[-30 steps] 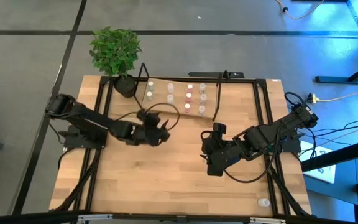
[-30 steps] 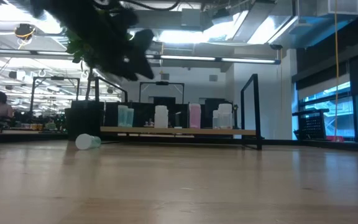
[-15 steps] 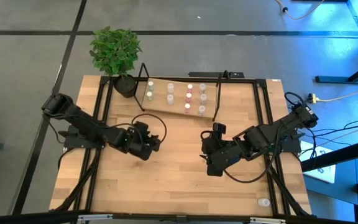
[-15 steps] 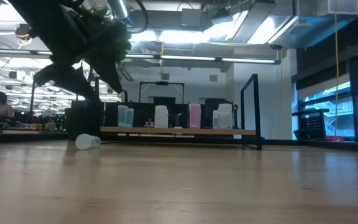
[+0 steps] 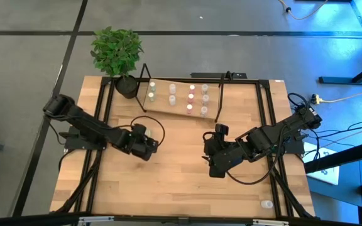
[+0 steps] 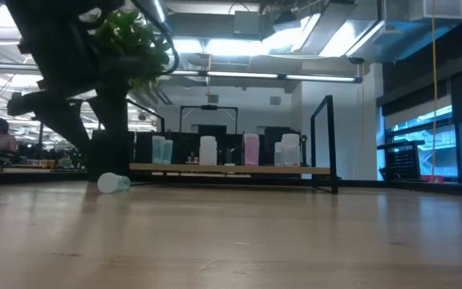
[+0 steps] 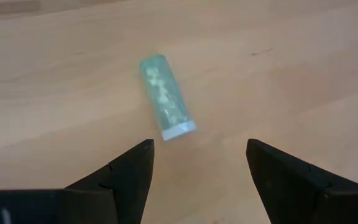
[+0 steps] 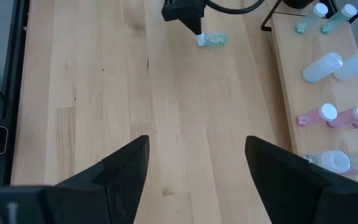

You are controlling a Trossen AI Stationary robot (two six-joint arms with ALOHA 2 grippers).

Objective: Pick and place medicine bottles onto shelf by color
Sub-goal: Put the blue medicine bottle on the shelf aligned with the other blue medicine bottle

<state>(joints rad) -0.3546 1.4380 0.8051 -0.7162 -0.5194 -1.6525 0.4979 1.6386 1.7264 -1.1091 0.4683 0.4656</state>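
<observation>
Wooden table (image 5: 181, 182), office room beyond; shelf (image 6: 231, 169)

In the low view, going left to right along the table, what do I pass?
Left arm → green bottle lying on its side → on the shelf: teal bottles → white bottle → pink bottle → clear bottles → shelf's black end frame.

The left gripper (image 7: 197, 163) has pulled back from near the shelf (image 5: 180, 111) toward its base and now hangs, fingers apart, over a lying green bottle (image 7: 166, 96).
</observation>
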